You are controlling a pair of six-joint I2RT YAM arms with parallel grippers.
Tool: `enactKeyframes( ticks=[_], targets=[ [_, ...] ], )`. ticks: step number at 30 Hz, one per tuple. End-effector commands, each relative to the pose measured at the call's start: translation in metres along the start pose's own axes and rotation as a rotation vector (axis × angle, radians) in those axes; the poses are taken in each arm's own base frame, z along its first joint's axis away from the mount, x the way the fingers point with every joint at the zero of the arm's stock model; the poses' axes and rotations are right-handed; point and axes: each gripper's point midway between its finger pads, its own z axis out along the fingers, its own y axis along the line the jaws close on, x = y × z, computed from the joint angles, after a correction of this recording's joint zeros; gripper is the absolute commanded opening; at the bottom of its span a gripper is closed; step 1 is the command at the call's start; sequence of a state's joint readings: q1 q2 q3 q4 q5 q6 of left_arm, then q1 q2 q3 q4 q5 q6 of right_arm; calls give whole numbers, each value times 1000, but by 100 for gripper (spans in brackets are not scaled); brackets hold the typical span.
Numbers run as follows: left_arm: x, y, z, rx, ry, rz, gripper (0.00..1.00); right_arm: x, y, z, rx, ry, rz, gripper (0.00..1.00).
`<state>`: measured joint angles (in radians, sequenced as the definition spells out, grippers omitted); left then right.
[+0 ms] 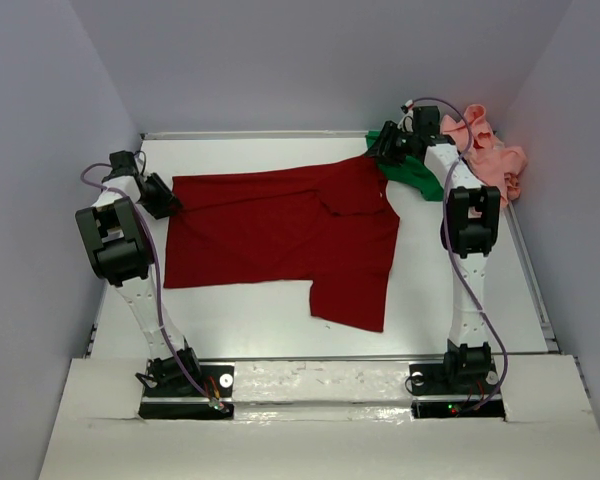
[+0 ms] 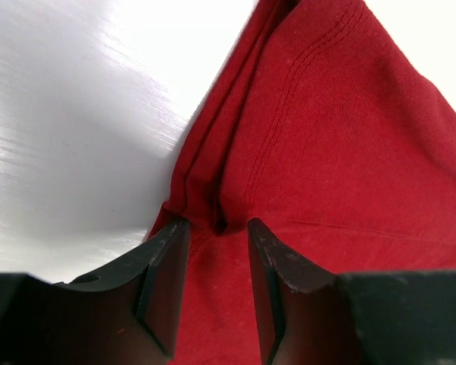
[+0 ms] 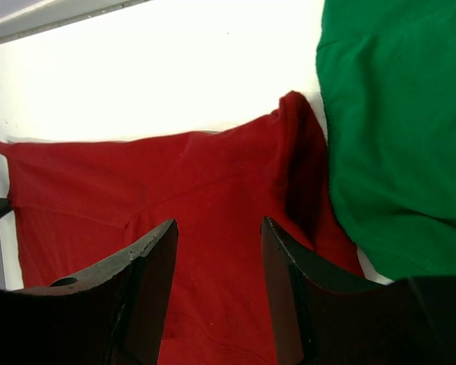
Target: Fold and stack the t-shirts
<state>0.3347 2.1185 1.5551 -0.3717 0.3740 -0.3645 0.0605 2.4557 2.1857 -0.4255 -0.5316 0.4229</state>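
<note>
The dark red t-shirt (image 1: 280, 230) lies spread across the white table, with one sleeve hanging toward the front at the lower right. My left gripper (image 1: 168, 200) sits at the shirt's left edge. In the left wrist view it (image 2: 218, 224) stands open, its jaws straddling a bunched fold of the red cloth (image 2: 342, 152). My right gripper (image 1: 380, 148) is at the shirt's far right corner, open (image 3: 219, 222) just above the red fabric (image 3: 175, 182). The green t-shirt (image 1: 417, 178) (image 3: 395, 129) lies beside that corner. The salmon pink t-shirt (image 1: 492, 155) is crumpled at the back right.
The white table (image 1: 250, 320) is boxed in by grey walls on the left, back and right. A metal rail (image 3: 61, 19) runs along the back edge, and another (image 1: 535, 290) runs along the right side. Both arm bases stand at the near edge.
</note>
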Motion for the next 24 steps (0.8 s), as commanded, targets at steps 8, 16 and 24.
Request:
enactKeyframes(
  ticks=[8, 16, 24],
  targets=[
    [-13, -18, -20, 25, -5, -1, 47, -19, 14, 1, -33, -39, -27, 54],
    [-16, -16, -26, -10, -12, 11, 47, -19, 13, 1, -33, -38, -26, 54],
    [-14, -24, -15, -1, 1, 11, 47, -19, 13, 2, -33, -38, -26, 54]
  ],
)
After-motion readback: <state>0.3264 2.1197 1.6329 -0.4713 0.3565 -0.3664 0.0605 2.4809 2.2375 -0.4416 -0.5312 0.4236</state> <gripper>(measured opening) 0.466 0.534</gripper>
